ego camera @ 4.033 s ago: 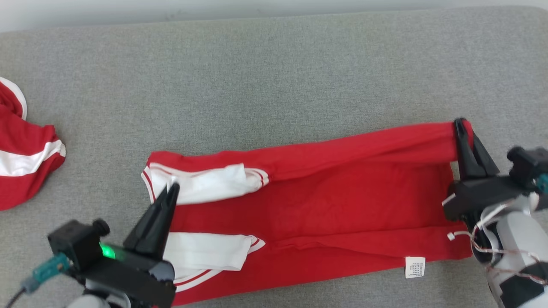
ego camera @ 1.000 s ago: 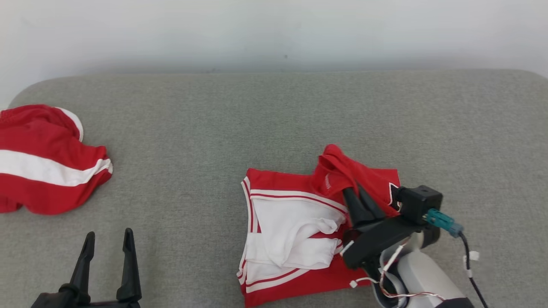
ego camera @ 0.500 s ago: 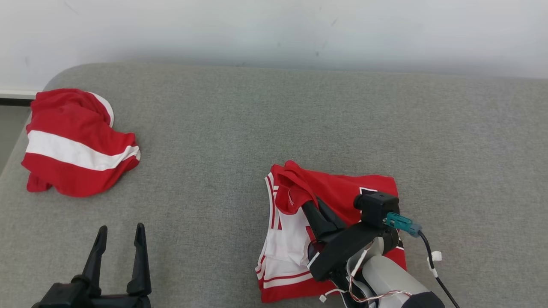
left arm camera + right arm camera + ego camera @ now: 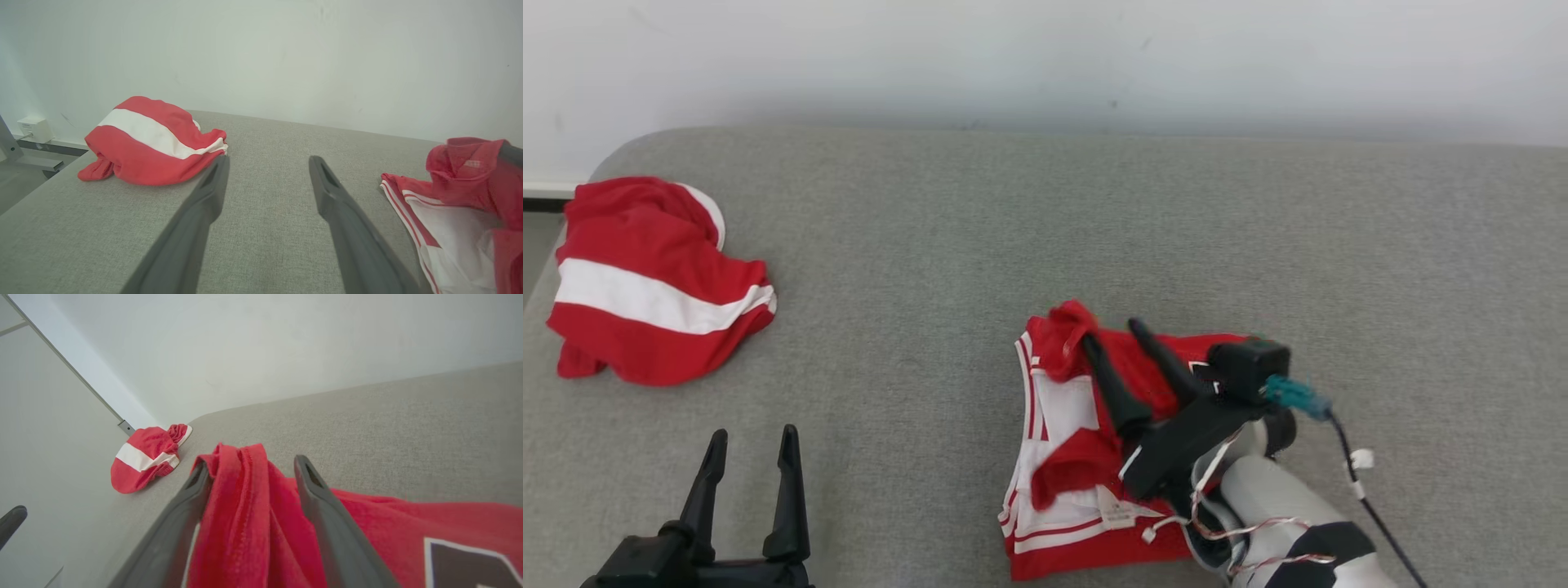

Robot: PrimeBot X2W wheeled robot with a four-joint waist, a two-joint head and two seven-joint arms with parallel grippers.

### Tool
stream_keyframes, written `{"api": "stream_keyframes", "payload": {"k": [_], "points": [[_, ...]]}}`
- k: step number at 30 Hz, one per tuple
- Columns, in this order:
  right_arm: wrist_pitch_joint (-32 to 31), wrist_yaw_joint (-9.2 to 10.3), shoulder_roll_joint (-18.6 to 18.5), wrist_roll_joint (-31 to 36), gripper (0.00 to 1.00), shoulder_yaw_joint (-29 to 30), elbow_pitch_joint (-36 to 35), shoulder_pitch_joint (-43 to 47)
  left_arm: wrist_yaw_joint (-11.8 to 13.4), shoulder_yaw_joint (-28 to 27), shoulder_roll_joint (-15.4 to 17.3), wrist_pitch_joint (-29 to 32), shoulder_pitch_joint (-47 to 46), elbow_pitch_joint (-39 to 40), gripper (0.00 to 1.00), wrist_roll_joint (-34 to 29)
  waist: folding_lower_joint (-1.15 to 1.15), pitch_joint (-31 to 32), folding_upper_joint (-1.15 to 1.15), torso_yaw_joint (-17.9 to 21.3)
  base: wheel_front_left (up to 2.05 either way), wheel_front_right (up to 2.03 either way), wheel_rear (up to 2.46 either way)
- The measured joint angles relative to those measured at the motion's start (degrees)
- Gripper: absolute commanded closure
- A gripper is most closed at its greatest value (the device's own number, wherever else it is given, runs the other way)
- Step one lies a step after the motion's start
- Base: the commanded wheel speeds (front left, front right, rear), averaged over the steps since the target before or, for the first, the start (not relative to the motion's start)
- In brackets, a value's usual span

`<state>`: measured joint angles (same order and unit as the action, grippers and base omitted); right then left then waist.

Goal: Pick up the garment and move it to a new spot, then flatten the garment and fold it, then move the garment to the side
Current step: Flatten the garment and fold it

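The garment (image 4: 1054, 408), a red jersey with white panels, lies folded into a small stack on the grey padded surface (image 4: 1013, 229) right of centre. My right gripper (image 4: 1111, 331) stands over it with its jaws apart. A red fold of the garment (image 4: 253, 522) still hangs loosely between the fingers and leans on the left finger (image 4: 179, 514). My left gripper (image 4: 753, 434) is open at the lower left, well clear of the cloth. In the left wrist view the left gripper (image 4: 268, 159) has only bare grey surface between its fingers, with the garment (image 4: 449, 212) at the right edge.
A second red garment with a white band (image 4: 645, 286) sits bunched at the far left edge of the surface, also seen as a red heap (image 4: 151, 139) and a small red bundle (image 4: 143, 457). A pale wall runs behind. Bare grey surface stretches to the back and right.
The right gripper has opened, letting go of the red fold it carried leftward over the stack. The fold now sags between its fingers. The left gripper has moved sideways and opened; the camera shifted.
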<state>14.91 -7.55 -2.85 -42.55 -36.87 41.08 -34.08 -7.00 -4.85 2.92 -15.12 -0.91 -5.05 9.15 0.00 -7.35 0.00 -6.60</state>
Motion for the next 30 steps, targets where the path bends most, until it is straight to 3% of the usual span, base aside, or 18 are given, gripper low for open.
{"api": "stream_keyframes", "payload": {"k": [5, 11, 19, 30], "points": [[0.22, 0.0, -0.31, 6.21, 0.0, 7.67, -4.3, 2.65, 0.0, -0.69, -0.01, 0.0, 0.27, 0.19, 0.0, -0.09, 0.0, 0.74, 0.0, 1.78, 0.0, 0.0, 0.0], [0.22, 0.0, -2.52, 8.98, 0.0, 11.1, -11.17, 9.25, -0.05, -1.57, -0.01, 0.0, 0.62, 0.55, 0.0, -0.54, 0.0, 1.52, 0.0, 3.86, 0.0, 0.0, 0.0], [0.22, 0.0, -4.31, 15.4, 0.0, 20.64, -24.65, 18.31, -0.13, -1.71, -0.01, 0.0, 0.95, 1.48, 0.0, -1.0, 0.0, 2.65, 0.0, 5.39, 0.0, 0.0, 0.0], [0.23, 0.0, -3.7, 22.47, 0.0, 31.63, -37.18, 30.88, 0.01, -2.12, -0.02, 0.0, 2.81, 3.14, 0.0, -2.12, -0.01, 4.21, 0.0, 6.43, 0.0, 0.0, 0.0]]}}
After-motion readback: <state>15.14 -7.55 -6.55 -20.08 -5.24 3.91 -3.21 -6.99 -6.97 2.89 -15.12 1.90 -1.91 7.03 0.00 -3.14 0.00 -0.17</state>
